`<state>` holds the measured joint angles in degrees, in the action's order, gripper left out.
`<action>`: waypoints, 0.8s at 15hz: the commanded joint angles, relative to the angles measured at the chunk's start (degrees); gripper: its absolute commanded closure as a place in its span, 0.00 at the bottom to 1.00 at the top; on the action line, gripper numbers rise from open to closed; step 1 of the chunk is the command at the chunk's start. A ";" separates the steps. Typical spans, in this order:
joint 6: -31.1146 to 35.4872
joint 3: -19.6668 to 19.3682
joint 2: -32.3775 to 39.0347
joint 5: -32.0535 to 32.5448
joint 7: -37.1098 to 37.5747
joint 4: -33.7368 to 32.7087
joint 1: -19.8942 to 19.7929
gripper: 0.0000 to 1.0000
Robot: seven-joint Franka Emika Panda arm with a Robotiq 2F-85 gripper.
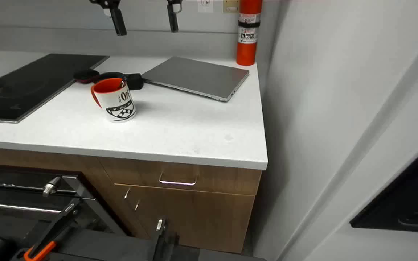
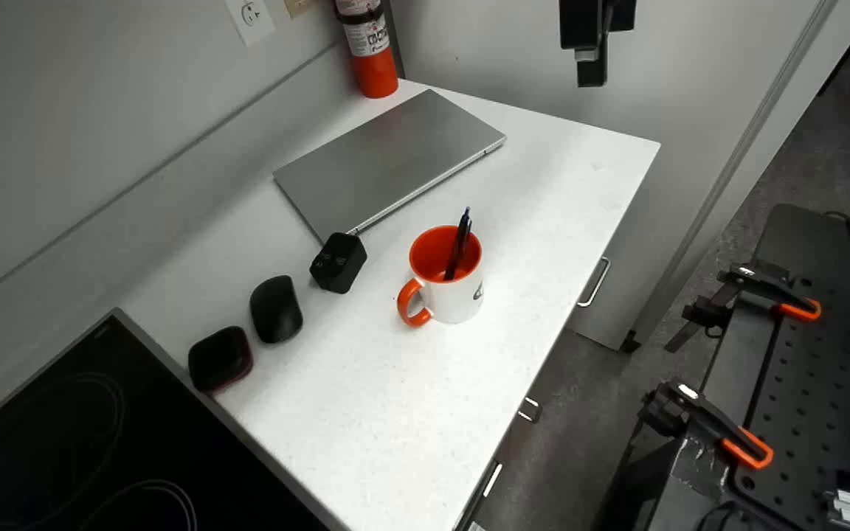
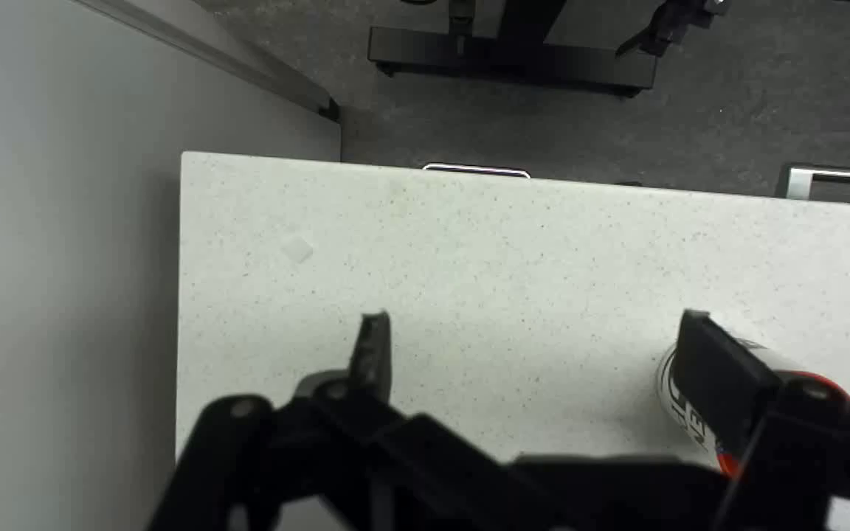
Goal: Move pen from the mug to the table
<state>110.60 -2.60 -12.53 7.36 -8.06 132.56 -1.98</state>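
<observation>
The white mug (image 1: 116,105) with red rim and handle stands upright on the white table (image 1: 194,134). It shows also in an exterior view (image 2: 462,299). A slim dark pen (image 2: 458,251) leans inside it, its top above the rim; a second tip beside it may be a clip or another pen. My gripper (image 1: 147,32) is open and empty, high above the table; its fingertip shows in an exterior view (image 2: 592,74). In the wrist view the gripper (image 3: 535,317) spans bare table (image 3: 506,251); its right finger partly covers the mug (image 3: 679,398), and the pen is hidden.
A grey laptop (image 1: 198,78) lies behind the mug, near a red cylinder (image 1: 247,52). A black block (image 2: 339,264), black mouse (image 2: 276,310) and small dark case (image 2: 220,359) lie toward the black cooktop (image 2: 100,442). A pale panel (image 1: 321,90) borders the table's end.
</observation>
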 commanded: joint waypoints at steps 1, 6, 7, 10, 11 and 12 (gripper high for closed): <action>-0.10 -0.04 0.02 -0.01 0.01 -0.07 0.06 0.00; 0.10 -0.78 0.75 -2.44 -3.18 -0.59 0.41 0.00; 1.26 -1.07 1.58 -3.95 -4.25 -0.58 0.55 0.00; 5.68 -1.46 4.60 -12.05 -11.64 -0.44 1.76 0.00; 7.29 -1.18 6.11 -14.07 -13.54 -0.76 2.00 0.00; 8.74 -0.90 7.83 -16.27 -15.41 -1.27 2.27 0.00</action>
<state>115.32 -2.93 -9.32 -3.15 -17.86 132.63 -1.29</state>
